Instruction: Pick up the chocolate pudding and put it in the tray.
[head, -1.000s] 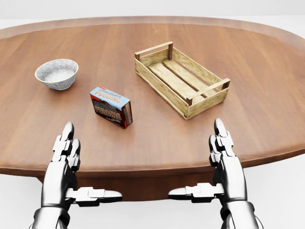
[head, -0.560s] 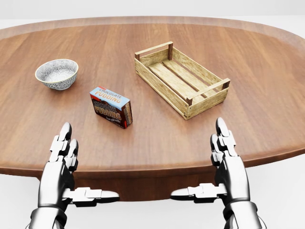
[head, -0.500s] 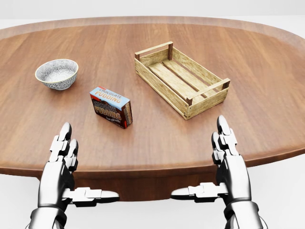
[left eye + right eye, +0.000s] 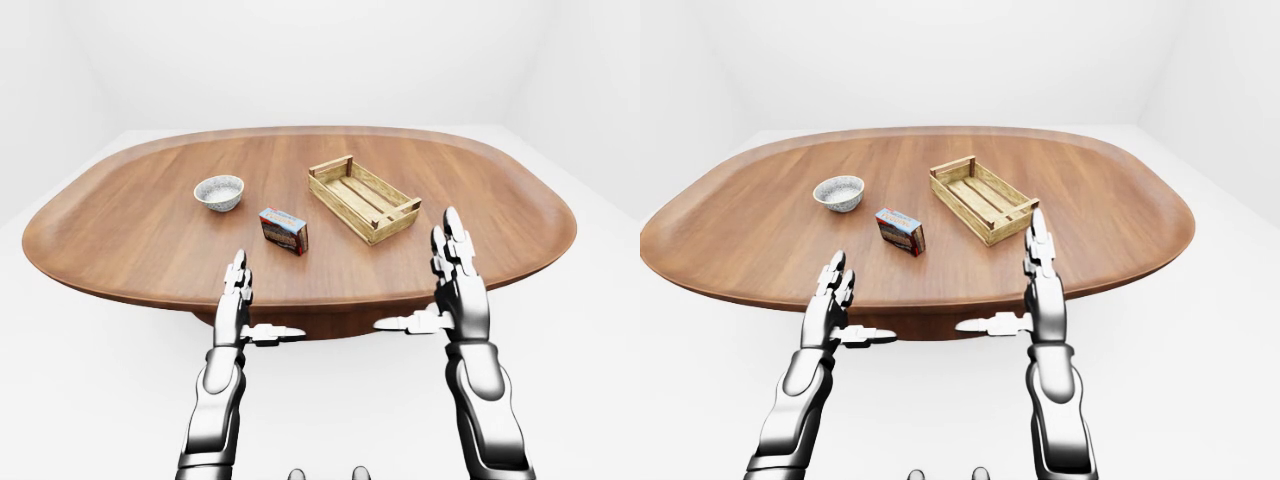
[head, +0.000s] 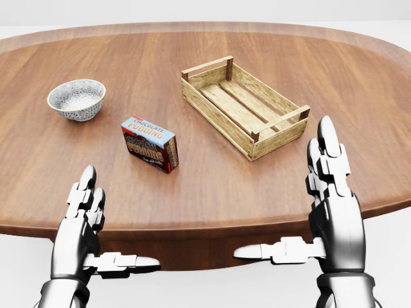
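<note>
The left hand [image 5: 83,221] hovers open and empty at the table [image 5: 212,192] edge, the pudding [image 5: 149,143] lying up and right of it. The tray [image 5: 243,104] sits above the open, empty right hand [image 5: 331,205]. A sideways grasp could tip the box or knock it away.

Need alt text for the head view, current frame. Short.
A chocolate pudding box lies on a brown oval table, between a small speckled bowl at its upper left and an empty wooden tray at its upper right. Two open silver robot hands hover at the table's near edge, the right hand higher than the left hand, neither touching anything.
</note>
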You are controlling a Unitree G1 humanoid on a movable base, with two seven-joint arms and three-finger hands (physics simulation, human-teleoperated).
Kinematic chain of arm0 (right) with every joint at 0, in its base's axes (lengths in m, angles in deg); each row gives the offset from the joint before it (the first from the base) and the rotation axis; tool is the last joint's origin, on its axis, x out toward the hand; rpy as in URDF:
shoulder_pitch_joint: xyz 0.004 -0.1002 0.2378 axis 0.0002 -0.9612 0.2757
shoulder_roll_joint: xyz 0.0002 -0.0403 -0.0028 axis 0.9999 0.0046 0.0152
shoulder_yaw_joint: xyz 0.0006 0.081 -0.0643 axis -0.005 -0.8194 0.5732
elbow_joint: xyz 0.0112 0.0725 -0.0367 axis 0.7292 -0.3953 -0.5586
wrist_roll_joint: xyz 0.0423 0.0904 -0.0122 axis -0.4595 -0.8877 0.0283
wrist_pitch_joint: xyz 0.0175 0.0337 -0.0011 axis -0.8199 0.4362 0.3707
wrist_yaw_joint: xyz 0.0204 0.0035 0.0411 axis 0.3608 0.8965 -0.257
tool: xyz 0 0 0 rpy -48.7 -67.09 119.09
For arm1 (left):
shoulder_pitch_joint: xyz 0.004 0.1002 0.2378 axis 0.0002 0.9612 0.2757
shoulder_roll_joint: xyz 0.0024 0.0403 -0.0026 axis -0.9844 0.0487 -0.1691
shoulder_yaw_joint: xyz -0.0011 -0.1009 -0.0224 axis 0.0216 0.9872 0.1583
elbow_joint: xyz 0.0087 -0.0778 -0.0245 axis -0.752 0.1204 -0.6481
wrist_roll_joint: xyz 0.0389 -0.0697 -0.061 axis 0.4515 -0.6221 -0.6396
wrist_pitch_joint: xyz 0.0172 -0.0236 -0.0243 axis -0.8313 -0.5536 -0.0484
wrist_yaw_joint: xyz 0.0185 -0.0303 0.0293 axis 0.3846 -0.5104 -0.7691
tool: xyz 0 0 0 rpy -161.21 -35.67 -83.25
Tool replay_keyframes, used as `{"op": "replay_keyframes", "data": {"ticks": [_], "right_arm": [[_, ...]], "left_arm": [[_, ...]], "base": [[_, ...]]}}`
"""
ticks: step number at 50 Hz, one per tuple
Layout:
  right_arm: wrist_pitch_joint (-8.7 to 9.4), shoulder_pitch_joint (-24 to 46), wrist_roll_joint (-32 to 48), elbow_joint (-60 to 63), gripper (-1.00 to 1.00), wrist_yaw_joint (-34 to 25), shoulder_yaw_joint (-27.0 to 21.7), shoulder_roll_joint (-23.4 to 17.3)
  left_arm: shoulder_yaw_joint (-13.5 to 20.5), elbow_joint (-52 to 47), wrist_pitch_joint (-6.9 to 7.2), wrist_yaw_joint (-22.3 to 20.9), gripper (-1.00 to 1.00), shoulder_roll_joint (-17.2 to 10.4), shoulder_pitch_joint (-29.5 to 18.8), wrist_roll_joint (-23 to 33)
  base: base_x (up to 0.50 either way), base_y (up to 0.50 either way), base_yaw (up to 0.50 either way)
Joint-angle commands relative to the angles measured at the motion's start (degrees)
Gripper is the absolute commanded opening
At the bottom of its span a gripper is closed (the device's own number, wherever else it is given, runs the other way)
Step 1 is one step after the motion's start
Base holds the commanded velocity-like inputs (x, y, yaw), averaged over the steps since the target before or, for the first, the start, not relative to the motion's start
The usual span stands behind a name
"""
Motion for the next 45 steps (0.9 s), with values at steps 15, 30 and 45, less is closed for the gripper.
{"op": "replay_keyframes", "data": {"ticks": [15, 30, 45], "right_arm": [[-0.91, -1.37, 1.58, 4.49, 1.0, 0.18, 0.76, 0.2], [-0.91, -1.48, 1.51, 4.58, 1.0, 0.01, 0.93, 0.23], [-0.91, -1.26, 0.34, 3.48, 1.0, -0.38, 0.87, 0.23]], "left_arm": [[0.04, -0.01, 0.03, 0.02, 1.0, -0.02, 0.09, -0.08], [0.03, -0.13, 0.22, 0.01, 1.0, -0.02, 0.03, -0.03], [-0.02, 0.05, 0.16, 0.07, 1.0, 0.0, -0.06, 0.01]], "base": [[0.0, 0.15, 0.0], [0.0, 0.35, 0.0], [0.0, 0.11, 0.0]]}}
